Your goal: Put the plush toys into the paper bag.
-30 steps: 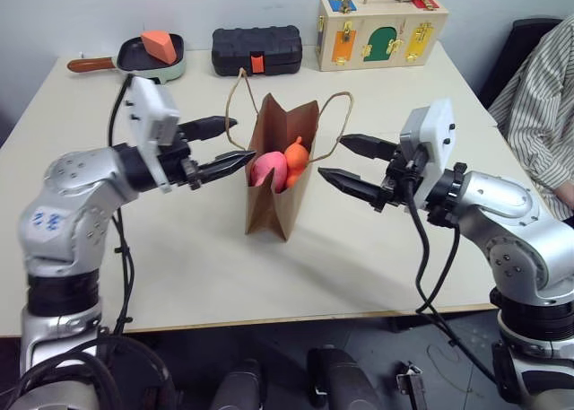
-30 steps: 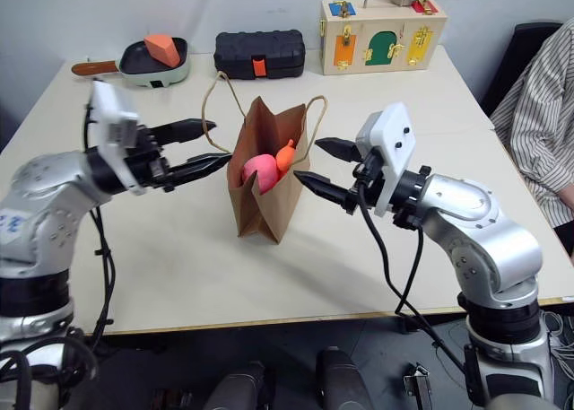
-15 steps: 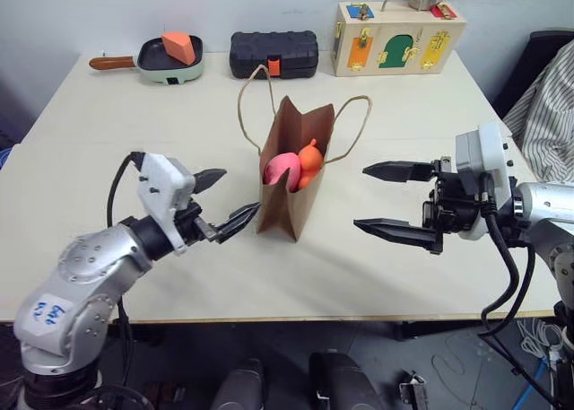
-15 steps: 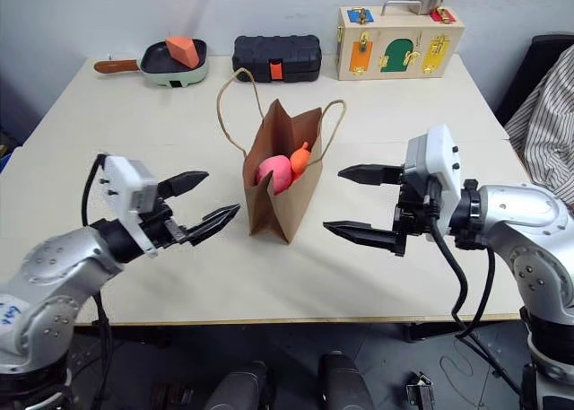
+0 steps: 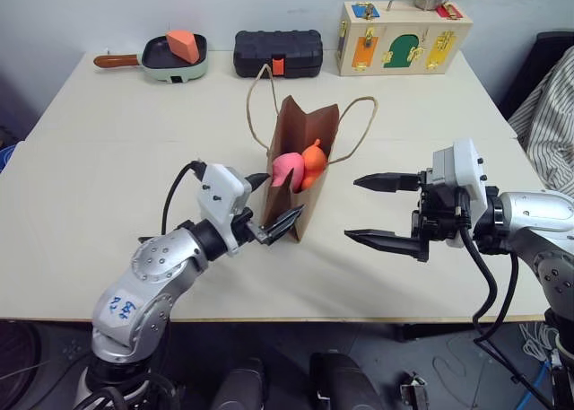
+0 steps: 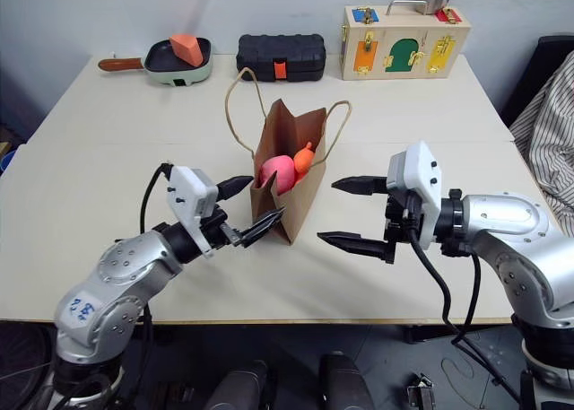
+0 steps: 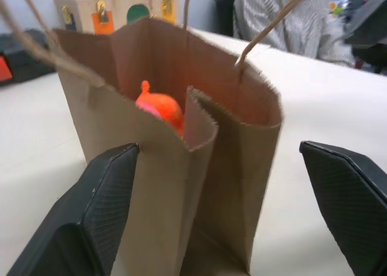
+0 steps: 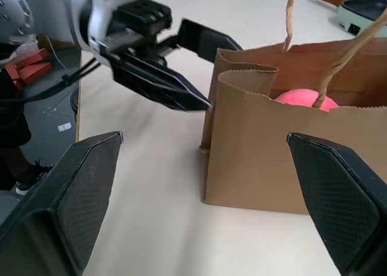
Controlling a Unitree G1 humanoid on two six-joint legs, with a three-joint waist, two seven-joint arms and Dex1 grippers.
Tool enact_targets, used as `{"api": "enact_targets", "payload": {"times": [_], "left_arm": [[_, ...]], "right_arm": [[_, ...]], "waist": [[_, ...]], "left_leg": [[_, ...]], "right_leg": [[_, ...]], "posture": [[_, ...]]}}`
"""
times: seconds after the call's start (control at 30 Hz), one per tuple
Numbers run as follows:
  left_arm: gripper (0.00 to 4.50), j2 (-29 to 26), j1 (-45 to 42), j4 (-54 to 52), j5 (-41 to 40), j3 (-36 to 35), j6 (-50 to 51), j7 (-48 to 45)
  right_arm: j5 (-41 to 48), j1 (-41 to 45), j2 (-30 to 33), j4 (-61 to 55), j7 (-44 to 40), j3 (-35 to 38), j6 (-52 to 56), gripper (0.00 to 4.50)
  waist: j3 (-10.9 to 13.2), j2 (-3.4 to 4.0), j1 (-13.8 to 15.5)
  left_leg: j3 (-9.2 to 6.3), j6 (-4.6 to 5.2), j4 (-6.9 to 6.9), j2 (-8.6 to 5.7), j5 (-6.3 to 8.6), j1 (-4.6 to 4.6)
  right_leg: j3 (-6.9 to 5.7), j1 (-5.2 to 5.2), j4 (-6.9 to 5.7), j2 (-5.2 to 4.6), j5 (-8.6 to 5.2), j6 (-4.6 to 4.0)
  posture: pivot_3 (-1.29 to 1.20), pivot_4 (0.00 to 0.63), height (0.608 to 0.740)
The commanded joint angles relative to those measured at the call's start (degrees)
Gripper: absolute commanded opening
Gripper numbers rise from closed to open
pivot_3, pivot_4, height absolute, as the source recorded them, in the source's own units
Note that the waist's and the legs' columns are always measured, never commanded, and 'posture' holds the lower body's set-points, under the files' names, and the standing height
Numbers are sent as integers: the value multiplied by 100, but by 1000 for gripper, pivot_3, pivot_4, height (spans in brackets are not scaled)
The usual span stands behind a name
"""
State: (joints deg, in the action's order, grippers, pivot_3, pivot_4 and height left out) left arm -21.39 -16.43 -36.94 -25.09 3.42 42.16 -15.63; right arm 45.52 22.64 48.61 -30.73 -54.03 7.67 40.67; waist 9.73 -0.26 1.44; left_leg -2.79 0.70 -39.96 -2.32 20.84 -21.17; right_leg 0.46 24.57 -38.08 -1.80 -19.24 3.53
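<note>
- Mid tabletop (image 5: 108, 141): paper bag (image 5: 309, 190) stands upright, mouth open, cord handles sticking up.
- Both plush toys sit inside it, tops poking above the rim: pink toy (image 5: 287, 170) beside orange toy (image 5: 313, 158).
- Left pincer (image 5: 272, 204): spread wide, empty, pointing roughly level at the bag's near left side. Lower fingertip is just beside the bag wall; contact can't be judged.
- Left arm is bent low over the near tabletop edge, elbow down, wrist camera block on top.
- Right pincer (image 5: 372, 211): spread wide, empty, pointing level across toward the bag, clearly apart from it. Fingers stacked one above the other.
- Left wrist view: bag between the two finger pads (image 7: 91, 209), orange toy peeking over the folded rim, person in striped shirt (image 7: 284, 16) seated behind the tabletop.
- Right wrist view: pink toy at the rim plus the left pincer at the bag's far corner.
- Head views add the back row: frying pan (image 5: 170, 56) with orange wedge block (image 5: 186, 44), black ribbed case (image 5: 278, 53), wooden latch box (image 5: 404, 38).
</note>
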Motion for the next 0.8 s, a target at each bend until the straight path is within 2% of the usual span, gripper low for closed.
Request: {"api": "enact_targets", "payload": {"times": [0.03, 0.23, 0.63, 0.73, 0.8], "left_arm": [[4465, 211, -184, 144, 376, 204, -115, 314], [4465, 479, -330, 491, 1140, 766, -204, 703], [4465, 957, -585, 1213, 2093, 978, -555, 1083], [3819, 1096, -607, 1326, 2141, 945, -711, 1044], [3206, 1155, -644, 1398, 2155, 938, -800, 969]], "right_arm": [[249, -48, -18, -366, 146, 159, 62, 4487], [486, -54, -20, -547, 386, 184, 186, 4487], [627, -27, 4, -563, 597, 148, 169, 4487], [629, -26, -26, -582, 632, 121, 142, 4500], [626, -41, -27, -600, 635, 116, 120, 4500]], "waist": [[0, 0, 9], [2, -3, 11], [3, -5, 19], [3, -5, 20], [3, -5, 23]], "left_leg": [[0, 0, 0, 0, 0, 0], [0, 1, -1, -1, 1, 0], [0, 1, -1, -1, 1, -1], [0, 1, -1, -1, 1, -2], [0, 1, -1, -1, 1, -1]], "right_leg": [[0, 0, -1, 0, 0, 0], [0, -1, 1, 0, 0, 0], [-1, -1, 2, -1, 0, 0], [-1, -1, 3, -1, 0, 1], [-1, -1, 2, -1, 0, 1]], "posture": [[0, 150, 740], [0, 150, 740], [0, 150, 740], [0, 150, 740], [0, 150, 740]]}}
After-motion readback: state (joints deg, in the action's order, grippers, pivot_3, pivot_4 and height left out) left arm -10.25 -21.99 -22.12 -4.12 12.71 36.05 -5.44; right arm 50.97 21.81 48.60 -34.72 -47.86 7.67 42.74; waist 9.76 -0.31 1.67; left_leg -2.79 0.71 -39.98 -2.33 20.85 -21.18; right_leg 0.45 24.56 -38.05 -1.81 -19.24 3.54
